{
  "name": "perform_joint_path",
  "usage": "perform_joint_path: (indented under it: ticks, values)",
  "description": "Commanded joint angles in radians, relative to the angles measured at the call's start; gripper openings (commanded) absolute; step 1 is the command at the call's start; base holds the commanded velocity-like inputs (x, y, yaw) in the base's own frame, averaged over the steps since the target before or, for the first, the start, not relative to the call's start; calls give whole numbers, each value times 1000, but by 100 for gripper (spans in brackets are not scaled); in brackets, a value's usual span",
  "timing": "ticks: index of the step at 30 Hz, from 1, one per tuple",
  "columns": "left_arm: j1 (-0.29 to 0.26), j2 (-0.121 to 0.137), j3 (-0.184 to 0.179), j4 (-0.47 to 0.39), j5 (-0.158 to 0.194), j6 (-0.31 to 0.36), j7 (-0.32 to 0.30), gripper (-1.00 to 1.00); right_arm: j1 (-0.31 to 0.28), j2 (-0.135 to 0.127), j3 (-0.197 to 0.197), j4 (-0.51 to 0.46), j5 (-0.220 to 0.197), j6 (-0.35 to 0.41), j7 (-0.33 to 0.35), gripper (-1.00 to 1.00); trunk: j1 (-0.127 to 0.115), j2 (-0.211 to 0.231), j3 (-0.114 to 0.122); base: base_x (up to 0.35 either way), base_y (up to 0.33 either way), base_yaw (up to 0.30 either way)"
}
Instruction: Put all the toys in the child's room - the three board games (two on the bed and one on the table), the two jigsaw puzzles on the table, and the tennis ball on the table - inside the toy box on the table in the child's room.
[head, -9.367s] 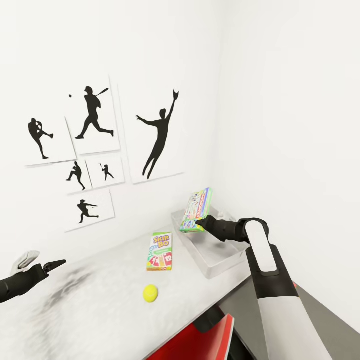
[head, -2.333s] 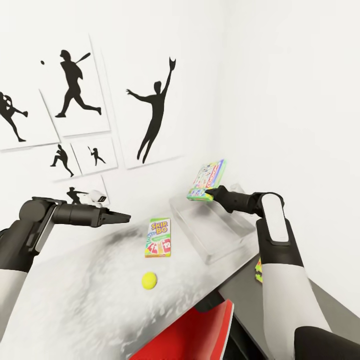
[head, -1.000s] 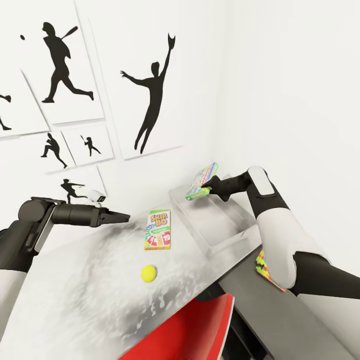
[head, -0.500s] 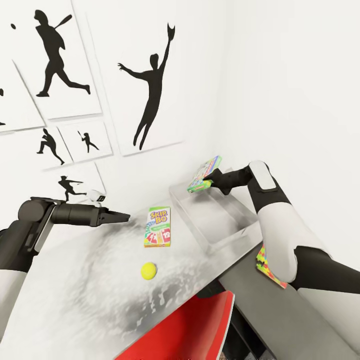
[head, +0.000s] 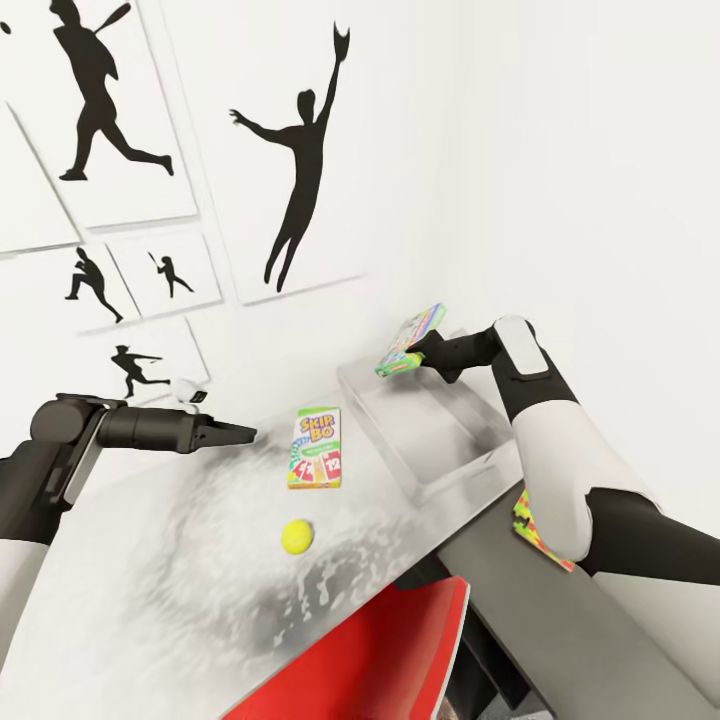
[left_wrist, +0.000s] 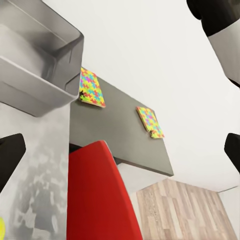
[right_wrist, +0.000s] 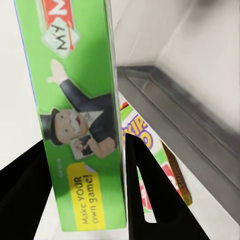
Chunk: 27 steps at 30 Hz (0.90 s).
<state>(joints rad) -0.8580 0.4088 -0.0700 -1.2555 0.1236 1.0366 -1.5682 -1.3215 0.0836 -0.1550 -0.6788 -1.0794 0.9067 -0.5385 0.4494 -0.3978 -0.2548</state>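
Our right hand (head: 422, 358) grips a glossy green board game (head: 408, 341) tilted above the grey toy box (head: 440, 440) | our left hand (head: 240, 433) stretches level over the tabletop (head: 150, 590), fingers apart, empty.

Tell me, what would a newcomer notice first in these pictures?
Probably the green board game, held tilted by the right pincer above the far end of the grey toy box. Next, the black baseball silhouettes on the white wall, and the red chair below the table edge.
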Motion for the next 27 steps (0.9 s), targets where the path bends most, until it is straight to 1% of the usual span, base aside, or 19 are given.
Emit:
perform_joint_path:
  ticks: [1, 12, 27]
  values:
    - [-1, 2, -2, 0, 2, 11, -3, 100, -1, 2, -5, -1, -10, 1, -11, -100, 1, -2, -4, 0, 0, 0]
    - [-1, 3, -2, 0, 2, 11, -3, 100, -1, 4, -4, -1, -11, -22, -10, -100, 1, -2, -22, 0, 0, 0]
    - [-1, 10, -2, 1, 2, 11, -3, 100, -1, 7, -6, -1, -13, -23, -9, -100, 1, -2, -47, 0, 0, 0]
